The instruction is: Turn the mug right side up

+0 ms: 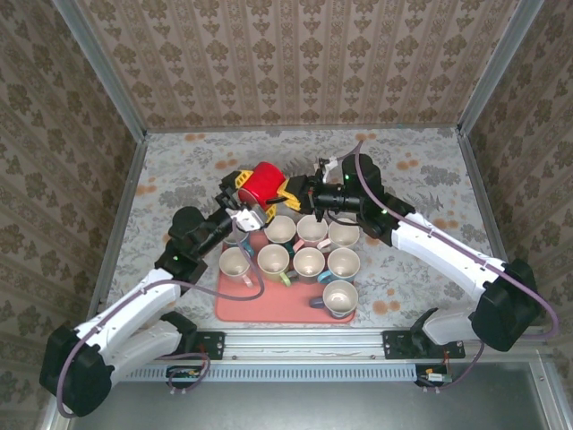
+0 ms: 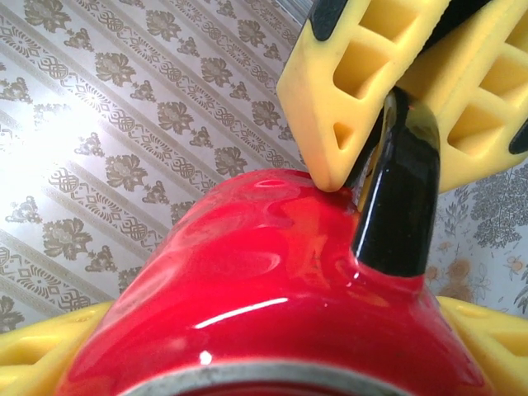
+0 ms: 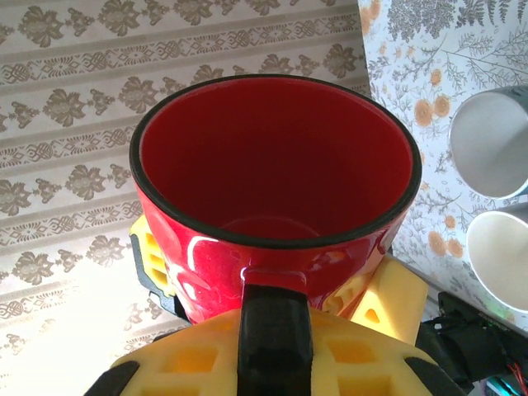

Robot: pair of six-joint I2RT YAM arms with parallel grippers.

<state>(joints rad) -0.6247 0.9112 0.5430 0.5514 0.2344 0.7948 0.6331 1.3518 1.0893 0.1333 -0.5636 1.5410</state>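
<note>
Black handle (image 3: 274, 318) of red mug (image 3: 272, 148) in right tool (image 3: 276, 355); left tool's (image 1: 258, 193) wide grip half behind body.

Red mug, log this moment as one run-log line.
red mug: held between both hands, not yet set upright | left hand: clamped on body | right hand: shut on black handle

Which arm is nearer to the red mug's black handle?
Right. The right gripper has its jaws clamped on the black handle itself. The left gripper has its jaws gripping the red mug by its body, one each side, off the handle.
</note>
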